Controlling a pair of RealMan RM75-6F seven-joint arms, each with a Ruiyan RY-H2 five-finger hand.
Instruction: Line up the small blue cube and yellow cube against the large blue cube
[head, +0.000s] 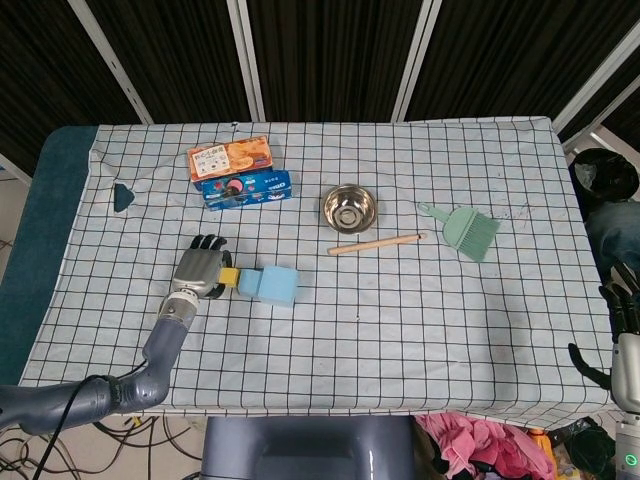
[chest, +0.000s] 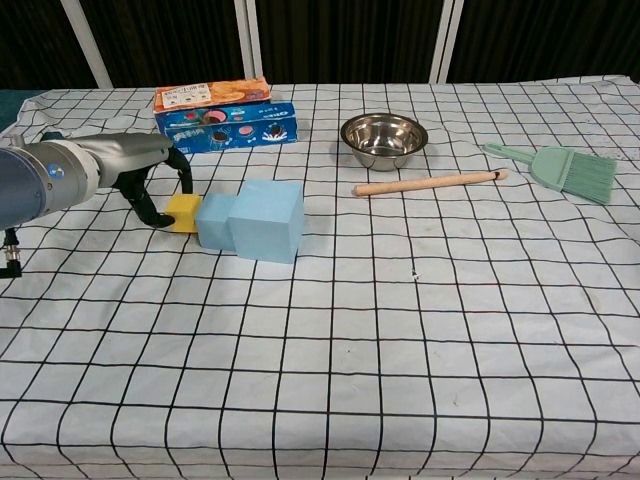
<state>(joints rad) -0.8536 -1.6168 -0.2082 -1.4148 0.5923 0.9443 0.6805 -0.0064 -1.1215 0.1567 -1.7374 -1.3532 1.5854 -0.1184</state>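
Both views are bright and evenly lit from above, with only a thin soft shadow under the left hand (head: 199, 270) and no hard glare on the cloth around it. Focus is sharp near that hand; far to its right the steel bowl (chest: 384, 139) shows small highlights, and the backdrop beyond it stays dark.

On the checked cloth of the bench (chest: 420, 330), the left hand (chest: 150, 185) pinches the yellow cube (chest: 183, 212), which touches the small blue cube's (chest: 215, 220) left face; that cube in turn sits flush against the large blue cube (chest: 268, 220). Behind them lie two stacked biscuit boxes (chest: 222, 115). To the right are a steel bowl (chest: 384, 140), a wooden stick (chest: 430, 183) and a green brush (chest: 560, 170).
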